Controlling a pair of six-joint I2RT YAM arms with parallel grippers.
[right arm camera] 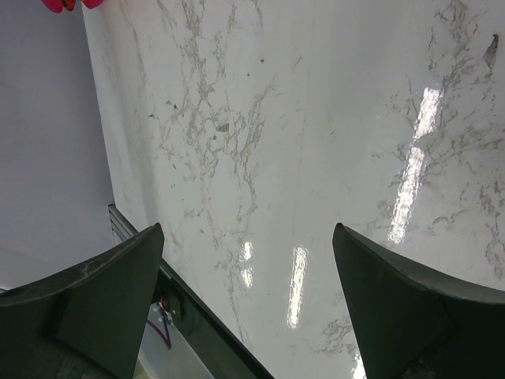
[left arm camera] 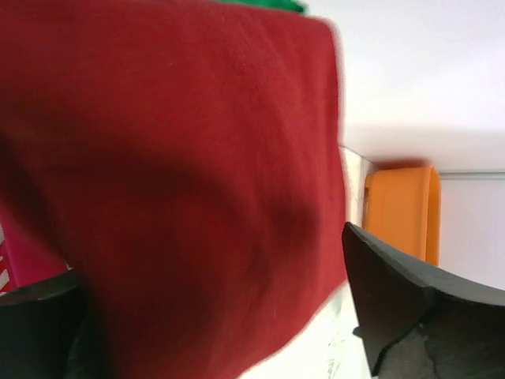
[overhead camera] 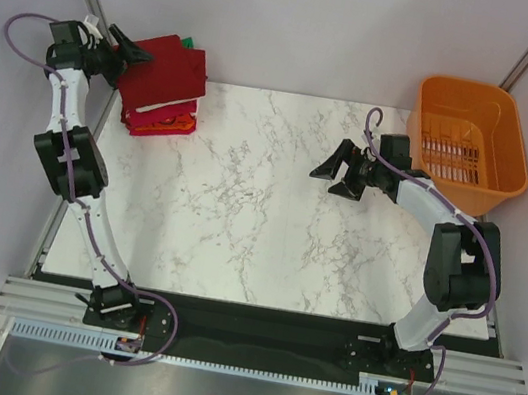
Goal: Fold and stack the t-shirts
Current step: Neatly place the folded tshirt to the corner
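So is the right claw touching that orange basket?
Apart. The top view shows a stretch of bare table between the right gripper and the basket, which sits further along the arm.

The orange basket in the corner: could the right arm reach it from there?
Probably yes. The orange basket stands close to the right hand, which is open and empty, and nothing lies on the marble table between them.

left gripper [overhead camera: 135, 49] spread, arm stretched forward | right gripper [overhead camera: 334, 179] spread, elbow bent
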